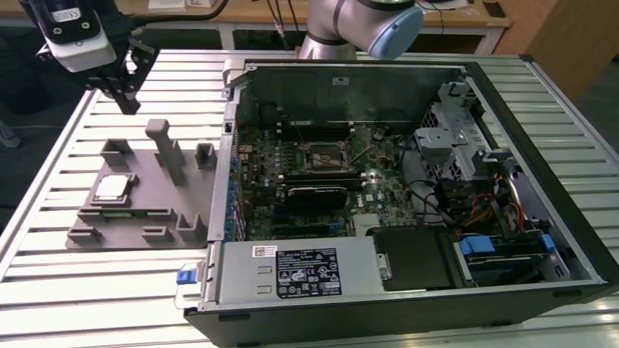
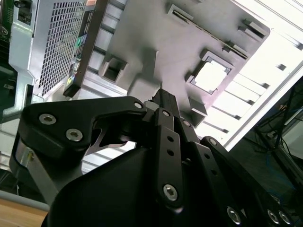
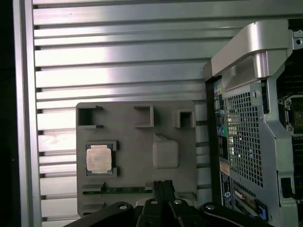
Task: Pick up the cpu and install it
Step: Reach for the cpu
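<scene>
As the gripper [image 1: 127,107] hangs, the cpu [image 1: 113,188] lies apart.

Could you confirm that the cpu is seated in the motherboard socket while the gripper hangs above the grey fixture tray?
Not quite: the exterior view shows the cpu lying in a recess of the grey fixture tray, not in the motherboard socket. The gripper does hang above that tray.

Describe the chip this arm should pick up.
Beside the big open black computer case, at the exterior view's left, a grey plastic fixture tray with upright posts lies on the slatted metal table. The cpu, a small flat square chip, sits in a recess of it, the only shiny silver piece among matte grey blocks.
</scene>
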